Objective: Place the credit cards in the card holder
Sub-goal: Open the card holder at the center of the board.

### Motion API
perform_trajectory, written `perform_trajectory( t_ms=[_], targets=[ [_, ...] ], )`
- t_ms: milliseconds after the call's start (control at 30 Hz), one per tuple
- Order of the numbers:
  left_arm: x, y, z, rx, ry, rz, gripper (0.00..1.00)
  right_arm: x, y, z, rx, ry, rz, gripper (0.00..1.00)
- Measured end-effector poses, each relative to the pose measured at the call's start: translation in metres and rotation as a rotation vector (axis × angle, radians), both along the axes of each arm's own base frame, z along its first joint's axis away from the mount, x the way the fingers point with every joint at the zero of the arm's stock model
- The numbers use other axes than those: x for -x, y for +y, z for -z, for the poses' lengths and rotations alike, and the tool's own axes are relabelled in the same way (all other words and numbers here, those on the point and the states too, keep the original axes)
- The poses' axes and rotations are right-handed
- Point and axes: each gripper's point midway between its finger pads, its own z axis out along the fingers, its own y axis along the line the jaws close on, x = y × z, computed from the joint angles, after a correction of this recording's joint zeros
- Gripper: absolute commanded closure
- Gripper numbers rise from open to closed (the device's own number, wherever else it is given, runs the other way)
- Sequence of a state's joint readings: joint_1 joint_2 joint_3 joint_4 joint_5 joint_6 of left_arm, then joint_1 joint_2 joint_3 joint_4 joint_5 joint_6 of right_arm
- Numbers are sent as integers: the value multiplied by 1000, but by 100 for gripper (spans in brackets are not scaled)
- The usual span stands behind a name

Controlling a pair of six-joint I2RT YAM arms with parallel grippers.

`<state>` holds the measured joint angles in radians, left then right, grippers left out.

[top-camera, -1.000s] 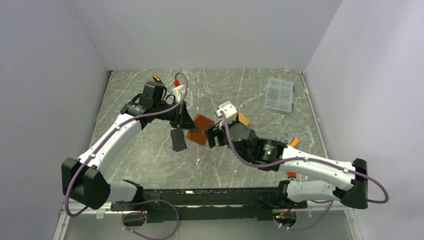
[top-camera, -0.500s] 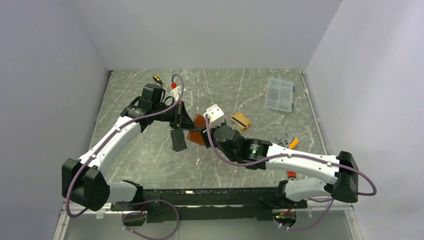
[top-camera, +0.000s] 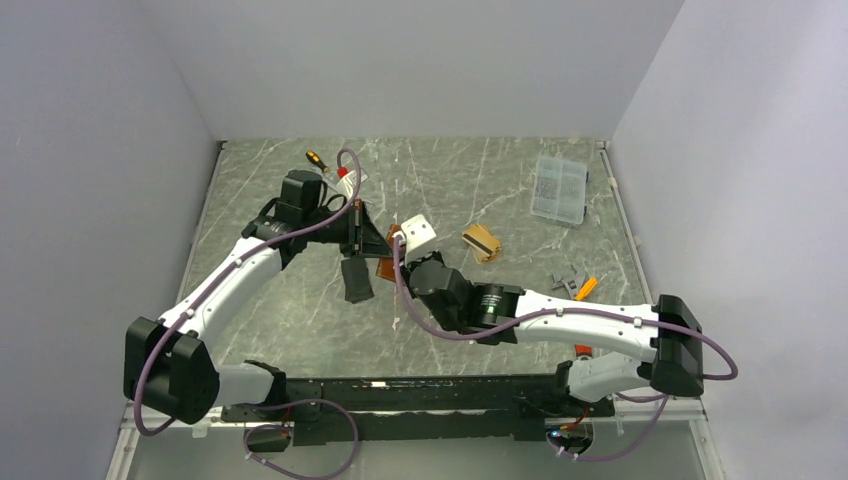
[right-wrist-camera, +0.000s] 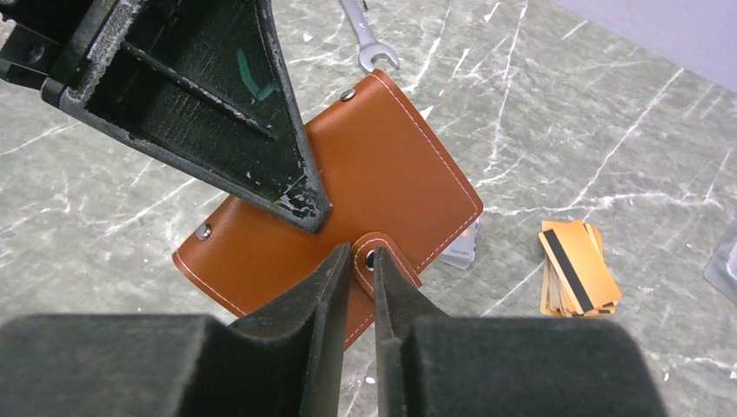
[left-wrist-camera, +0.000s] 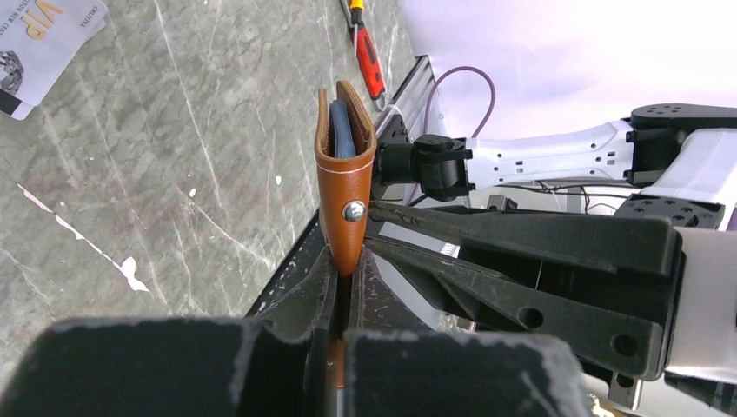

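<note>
clear box [top-camera: 560, 188], screwdriver [top-camera: 315, 158], wrench [right-wrist-camera: 363, 30], black pouch [top-camera: 356, 279]

Lab test cell, I'd say: blank pale walls [top-camera: 420, 60] boxing a marble-pattern table [top-camera: 300, 310], arms bolted to a black rail [top-camera: 400, 395].

The black two-finger left gripper [left-wrist-camera: 344, 276] is pinched tight on the tan-brown leather card holder [left-wrist-camera: 345, 165]. The right gripper [right-wrist-camera: 363, 261], directly opposite it, clamps the same holder from the other side.
</note>
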<state>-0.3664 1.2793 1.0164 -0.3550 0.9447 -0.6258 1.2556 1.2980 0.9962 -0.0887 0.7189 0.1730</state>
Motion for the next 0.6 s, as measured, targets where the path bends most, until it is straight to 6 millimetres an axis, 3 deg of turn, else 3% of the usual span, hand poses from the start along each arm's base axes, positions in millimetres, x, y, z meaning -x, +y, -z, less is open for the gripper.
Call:
perform_trajectory(
  t_ms=[33, 67, 500, 600],
  targets=[
    [-1, 1, 0, 1, 4, -5, 100, 0, 1, 1, 7, -4, 9, 99],
    [-2, 1, 0, 2, 7, -10, 100, -1, 2, 1, 13, -9, 17, 100],
    [-7, 3, -3, 24, 3, -39, 100, -6, -5, -3, -55, -32, 160, 100],
    [2, 3, -6, 40, 29, -13, 100, -14, -29, -3, -36, -60, 253, 100]
  ],
)
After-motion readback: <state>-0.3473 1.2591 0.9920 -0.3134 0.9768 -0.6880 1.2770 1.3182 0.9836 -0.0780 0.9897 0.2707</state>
